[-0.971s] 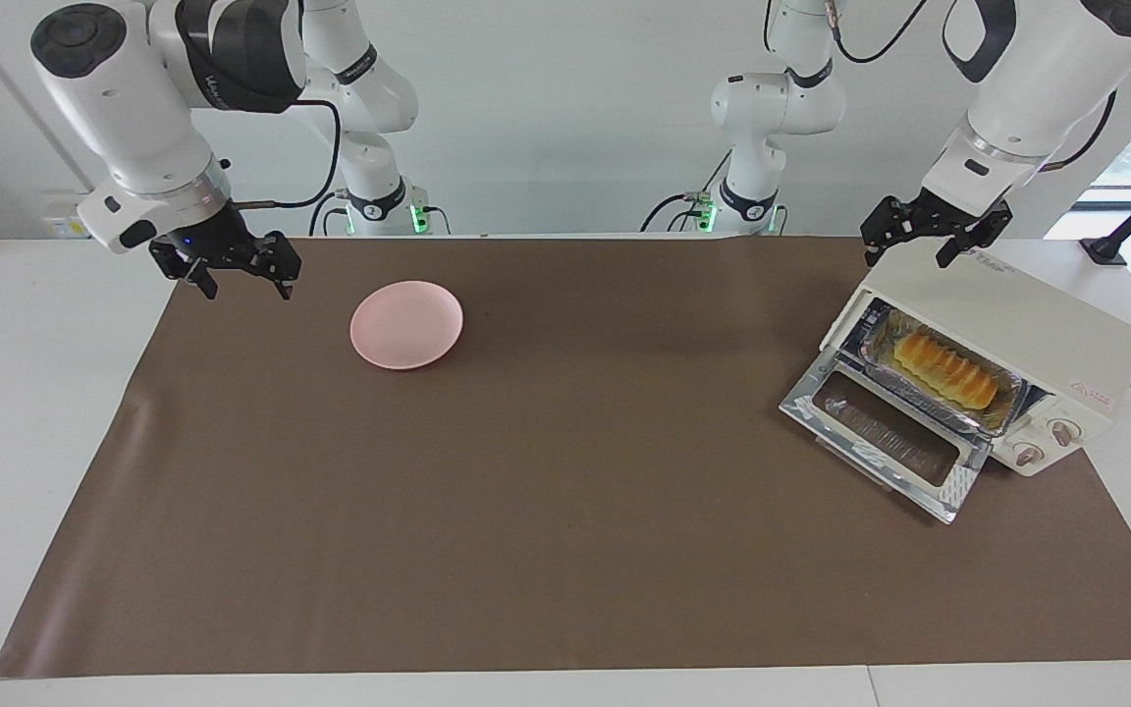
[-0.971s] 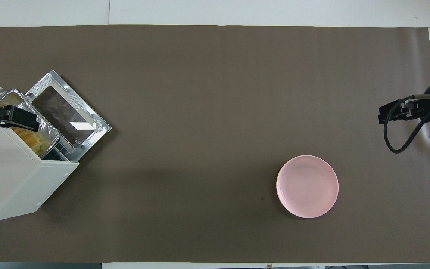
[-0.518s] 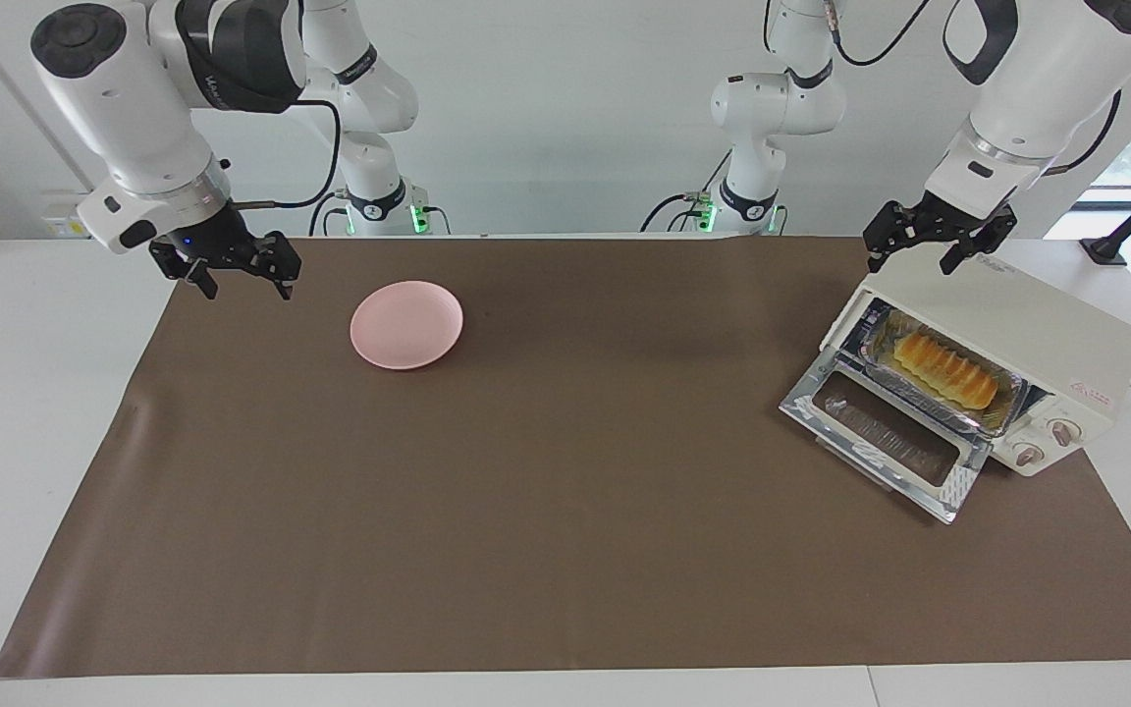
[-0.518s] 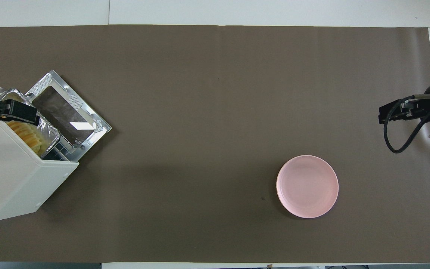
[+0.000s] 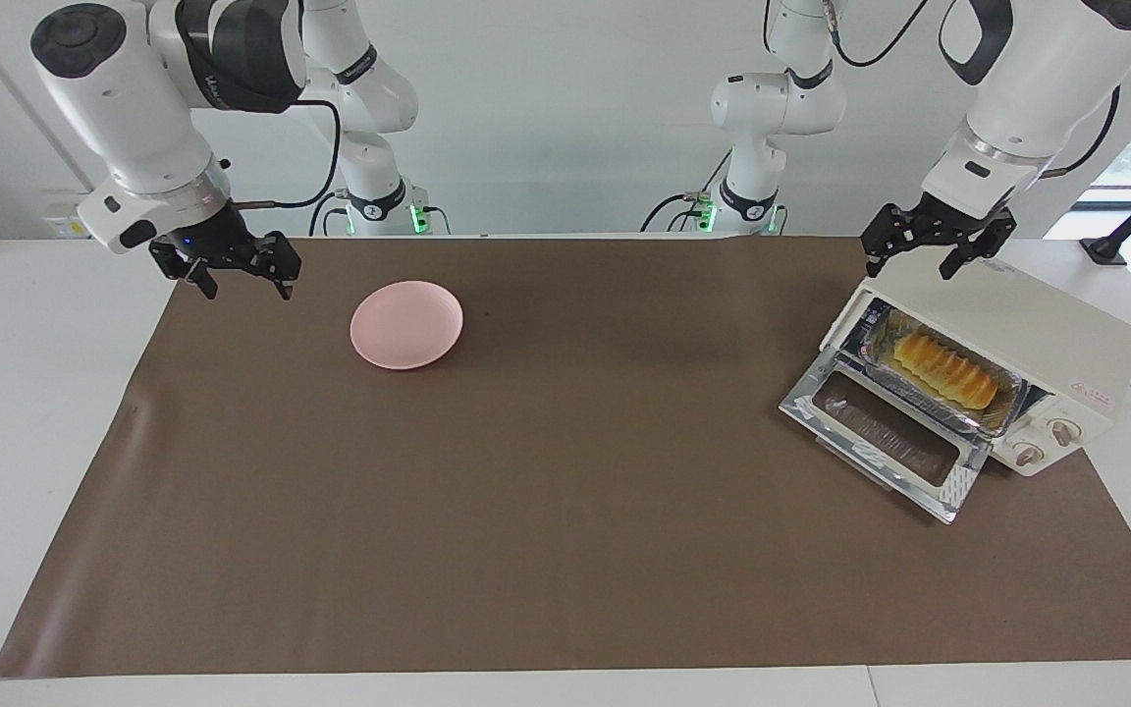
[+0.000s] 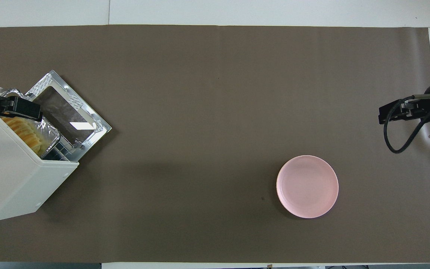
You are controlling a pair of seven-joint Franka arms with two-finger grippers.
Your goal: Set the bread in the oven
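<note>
The golden ridged bread [image 5: 948, 370] lies in a silver foil tray [image 5: 922, 401] inside the cream-white oven [image 5: 1037, 324], at the left arm's end of the table. The oven's glass door [image 5: 885, 432] is dropped open. My left gripper [image 5: 909, 263] is open and empty, up in the air over the oven's top edge above the opening. One of its fingers [image 6: 22, 109] covers part of the tray in the overhead view, where the bread [image 6: 26, 135] and oven [image 6: 9, 175] also show. My right gripper [image 5: 244, 287] is open and empty, waiting over the mat near the middle of its edge at the right arm's end.
A round pink plate [image 5: 406, 324] sits empty on the brown mat [image 5: 565, 511], toward the right arm's end and near the robots. It also shows in the overhead view [image 6: 307, 186]. The oven's open door juts out onto the mat.
My left gripper has shifted slightly over the oven's top edge, uncovering more of the bread in the overhead view. The right arm, bread, tray and plate have not moved.
</note>
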